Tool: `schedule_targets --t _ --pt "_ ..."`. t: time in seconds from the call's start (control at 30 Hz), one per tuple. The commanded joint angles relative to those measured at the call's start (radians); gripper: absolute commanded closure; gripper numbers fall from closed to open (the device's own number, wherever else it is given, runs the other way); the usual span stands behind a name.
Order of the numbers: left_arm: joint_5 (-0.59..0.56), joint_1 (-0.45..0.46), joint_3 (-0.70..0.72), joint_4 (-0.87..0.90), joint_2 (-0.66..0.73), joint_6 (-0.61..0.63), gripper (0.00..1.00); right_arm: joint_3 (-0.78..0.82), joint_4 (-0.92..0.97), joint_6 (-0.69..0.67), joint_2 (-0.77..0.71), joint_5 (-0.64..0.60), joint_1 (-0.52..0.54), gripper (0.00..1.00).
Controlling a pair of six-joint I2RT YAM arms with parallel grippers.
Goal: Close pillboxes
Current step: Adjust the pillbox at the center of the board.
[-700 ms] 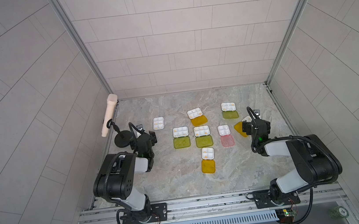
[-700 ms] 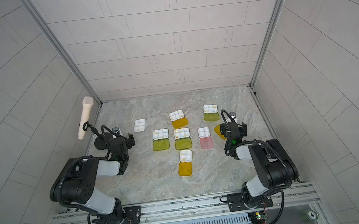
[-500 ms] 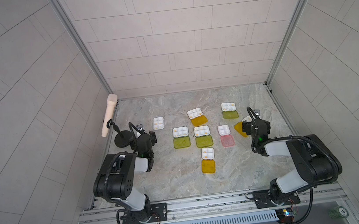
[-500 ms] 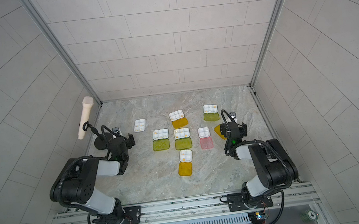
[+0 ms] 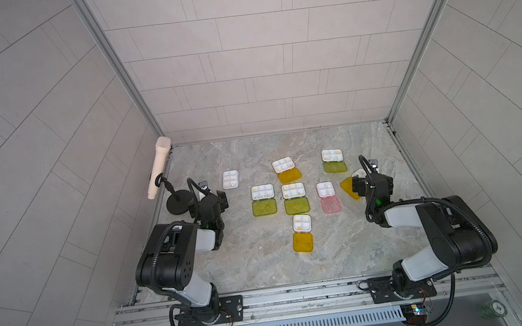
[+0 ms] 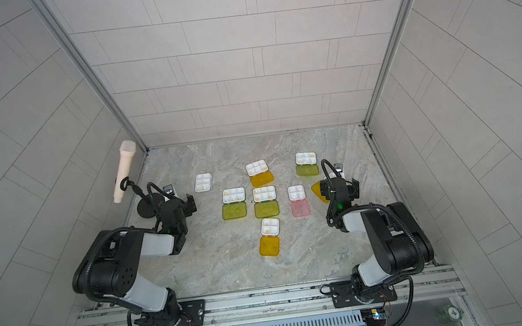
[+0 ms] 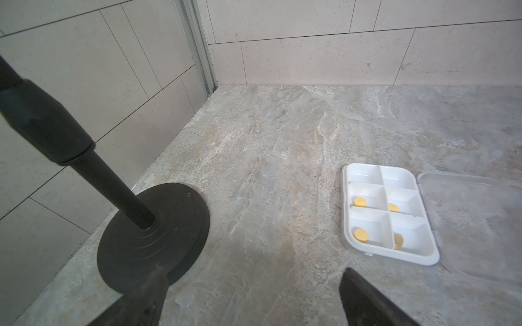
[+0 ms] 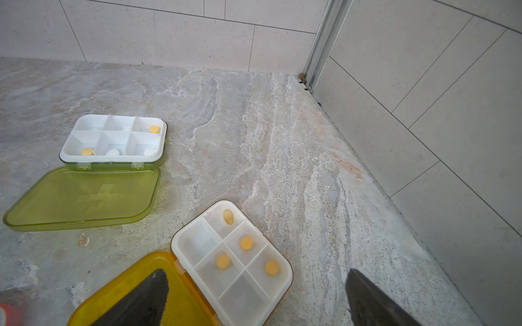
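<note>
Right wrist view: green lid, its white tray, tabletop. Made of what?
Green lid: likely translucent plastic, smooth; tabletop shows through, moulded cross.
White tray: likely opaque plastic, smooth; thin moulded dividers.
Tabletop: stone look, veined grey-beige, matte; real stone or print, cannot tell.

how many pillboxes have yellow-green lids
3 open white plastic pillboxes with translucent yellow-green lids: one at the back right, two side by side mid-table. None seems hidden.

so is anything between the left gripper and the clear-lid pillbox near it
Nothing visible. In the left wrist view only bare table lies between the open left gripper and the clear-lid pillbox, whose lid lies flat open beside the tray. The black mic stand base sits off to the side, apart from the box.
</note>
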State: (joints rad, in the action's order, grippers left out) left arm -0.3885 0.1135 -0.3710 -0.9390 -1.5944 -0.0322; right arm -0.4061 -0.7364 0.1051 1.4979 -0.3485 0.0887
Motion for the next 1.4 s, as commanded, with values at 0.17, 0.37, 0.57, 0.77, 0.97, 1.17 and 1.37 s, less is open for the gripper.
schedule_targets --t 0.17,0.37,0.57,0.77,0.97,1.17,1.37 --pt "-0.012 -0.005 -0.016 -0.03 -0.009 0.013 0.0 -0.015 -0.006 -0.018 0.013 -0.016 -0.004 0.0" --pt "-0.012 -0.004 -0.016 -0.03 -0.009 0.013 0.0 -0.015 -0.007 -0.018 0.013 -0.015 -0.004 0.0" --pt "-0.012 -0.005 -0.016 -0.031 -0.009 0.013 0.0 -0.016 -0.006 -0.018 0.013 -0.015 -0.004 0.0" --pt "-0.007 -0.006 -0.019 -0.024 -0.007 0.012 0.0 -0.015 -0.006 -0.017 0.013 -0.015 -0.004 0.01" --pt "-0.013 -0.005 -0.008 -0.044 0.001 0.015 0.0 -0.013 -0.01 -0.018 0.01 -0.015 -0.005 0.0" --pt "-0.054 0.001 -0.031 0.128 0.149 0.009 0.0 -0.176 0.336 -0.019 -0.071 -0.046 -0.001 0.0" --pt "-0.026 0.034 -0.074 0.269 0.331 0.035 0.0 -0.238 0.497 0.005 -0.201 -0.05 0.027 0.01"
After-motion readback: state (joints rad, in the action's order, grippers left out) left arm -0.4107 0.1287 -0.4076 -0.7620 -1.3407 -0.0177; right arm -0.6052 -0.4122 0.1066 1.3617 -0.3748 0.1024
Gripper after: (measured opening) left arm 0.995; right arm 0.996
